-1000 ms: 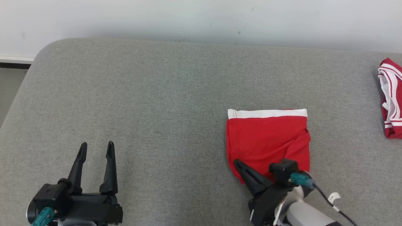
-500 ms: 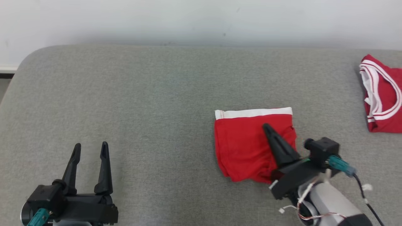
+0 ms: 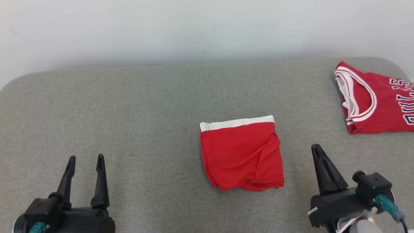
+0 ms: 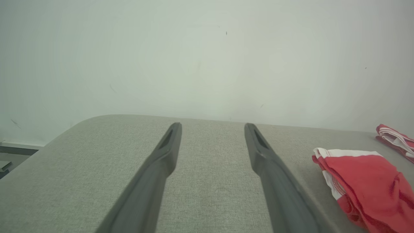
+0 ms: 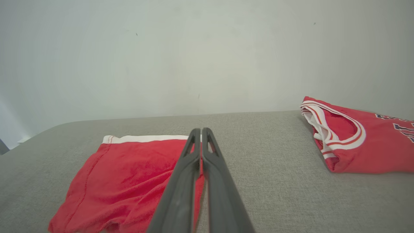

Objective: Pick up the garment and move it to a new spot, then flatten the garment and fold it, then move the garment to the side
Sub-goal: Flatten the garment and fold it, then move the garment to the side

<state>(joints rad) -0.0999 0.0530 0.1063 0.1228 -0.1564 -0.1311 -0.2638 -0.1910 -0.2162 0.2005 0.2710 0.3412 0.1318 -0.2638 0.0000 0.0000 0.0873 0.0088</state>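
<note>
The garment (image 3: 239, 152) is a red piece with a white band along its far edge, lying folded in a rough square on the grey padded surface (image 3: 155, 106). It also appears in the left wrist view (image 4: 359, 174) and the right wrist view (image 5: 129, 174). My right gripper (image 3: 315, 149) is shut with nothing in it. It stands to the right of the garment, apart from it, and its closed fingers (image 5: 200, 131) point past the garment's right edge. My left gripper (image 3: 86, 158) rests open and empty at the lower left, with its fingers spread (image 4: 212, 126) over bare fabric.
A red jersey (image 3: 372, 100) with white trim and dark lettering lies at the back right corner, also in the right wrist view (image 5: 365, 149) and at the edge of the left wrist view (image 4: 393, 139). A pale wall (image 3: 207, 29) runs behind the surface.
The head camera has turned right, so everything has shifted left in the picture. My right gripper, still shut, came off the garment and now stands beside its right edge. The left gripper stayed open.
</note>
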